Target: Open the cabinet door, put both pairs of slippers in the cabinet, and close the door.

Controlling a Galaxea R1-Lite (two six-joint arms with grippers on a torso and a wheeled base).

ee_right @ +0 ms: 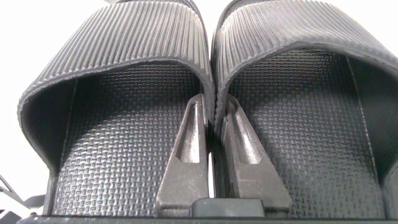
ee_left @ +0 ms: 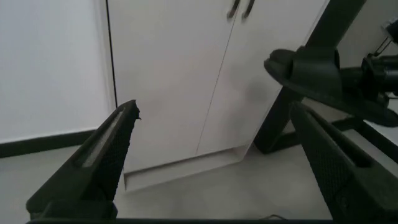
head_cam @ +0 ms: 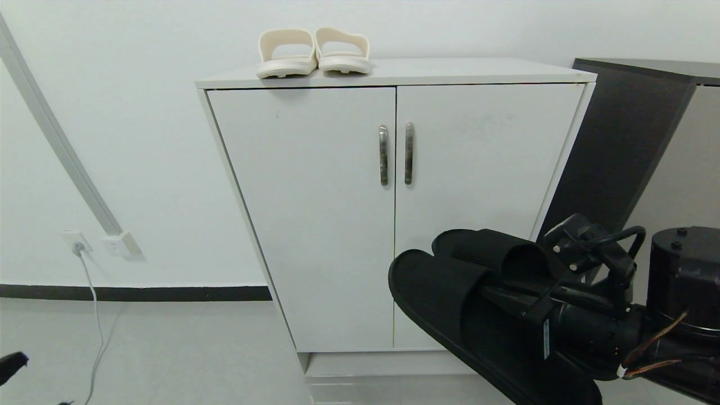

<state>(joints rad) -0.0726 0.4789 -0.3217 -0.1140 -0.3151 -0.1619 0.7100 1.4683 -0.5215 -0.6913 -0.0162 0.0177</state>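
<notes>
White cabinet (head_cam: 315, 225) doors shut, cream slippers (head_cam: 314, 52) on top. My right fingers (ee_right: 186, 158) pinch the black slippers (head_cam: 450, 292) by their inner edges; my spread, empty left fingers (ee_left: 102, 158) should hook the left handle (head_cam: 383, 155) squarely.

1. Black slippers (ee_right: 124, 149): matt, rubbery plastic. The straps are ribbed in fine lines and the footbeds are stamped with a small raised grid.
2. Right pincer (ee_right: 211, 106): fingers (ee_right: 186, 155) of smooth, matt dark plastic with recessed panels.
3. Left pincer (ee_left: 216, 112): matt black. The inner face of one finger (ee_left: 336, 168) carries a fine dotted grip texture.
4. Cream slippers (head_cam: 314, 52): smooth, matt, foam-like plastic.
5. Cabinet (head_cam: 304, 225): smooth white laminate board with a low sheen and faint smudges on the doors.
6. Handles (head_cam: 383, 154): polished metal, reflective.
7. Floor (head_cam: 169, 349): smooth, grey, slightly glossy.
8. Wall (head_cam: 140, 112): smooth, matt white paint.
</notes>
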